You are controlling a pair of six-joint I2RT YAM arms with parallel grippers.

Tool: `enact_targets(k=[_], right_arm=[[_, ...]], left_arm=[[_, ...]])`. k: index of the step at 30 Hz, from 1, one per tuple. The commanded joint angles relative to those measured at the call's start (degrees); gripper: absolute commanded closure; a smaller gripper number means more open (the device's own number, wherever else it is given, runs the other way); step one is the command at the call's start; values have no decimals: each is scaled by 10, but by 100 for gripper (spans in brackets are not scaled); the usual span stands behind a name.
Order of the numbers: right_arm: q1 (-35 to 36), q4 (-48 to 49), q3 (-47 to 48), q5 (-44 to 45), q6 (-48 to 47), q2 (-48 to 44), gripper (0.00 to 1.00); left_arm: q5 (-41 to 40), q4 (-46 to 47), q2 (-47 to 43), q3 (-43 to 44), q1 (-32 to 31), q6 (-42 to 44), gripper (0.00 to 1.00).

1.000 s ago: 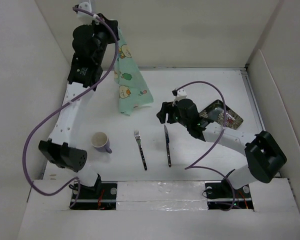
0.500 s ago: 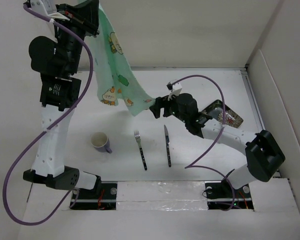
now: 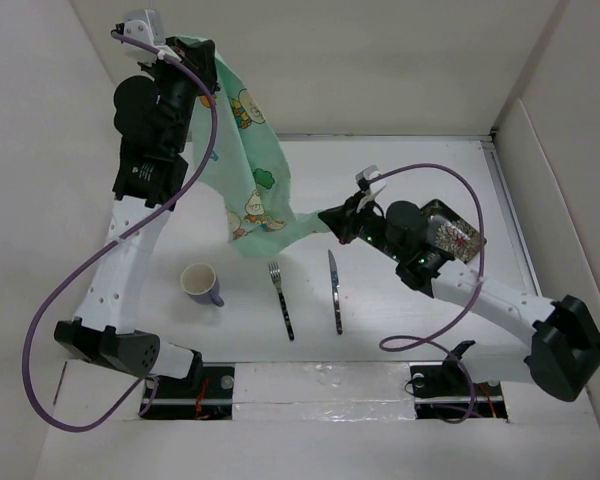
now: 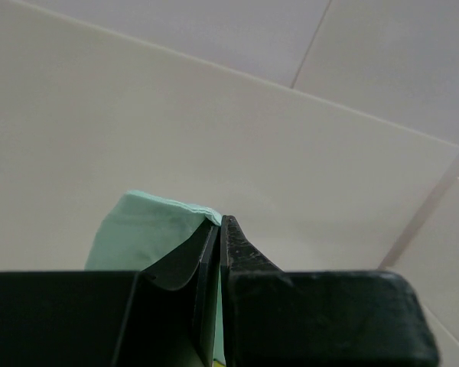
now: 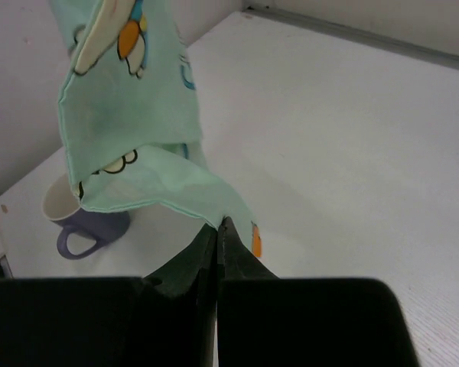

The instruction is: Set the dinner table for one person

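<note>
**Cloth strung between my two jaws over the white desk**

The desk is a plain, flat, white rectangle with white walls along its sides, and it lies under everything here. A fork lies flat on it toward the near edge, tines pointing away from my bases. Just right of the fork lies a knife, parallel to it and not touching it. Left of the fork a purple mug stands upright, pale inside; I cannot tell whether it holds anything. Well right of the fork and farther back sits a dark patterned dish, partly hidden behind my right arm.

My left jaws are clenched on an upper corner of a mint-green cloth, high up, behind and left of the fork. My right jaws are clenched on a lower corner, behind and slightly right of the fork, well above the desk. The cloth hangs slack between them. It is printed with cartoon figures; any writing on it is too small to read.
</note>
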Motion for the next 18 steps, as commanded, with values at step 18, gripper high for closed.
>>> enact_targets(k=[18], right_arm=[[-70,-304,242,209,-36,-214,100]], left_arm=[[-164,162,-140,-217,26,49,100]])
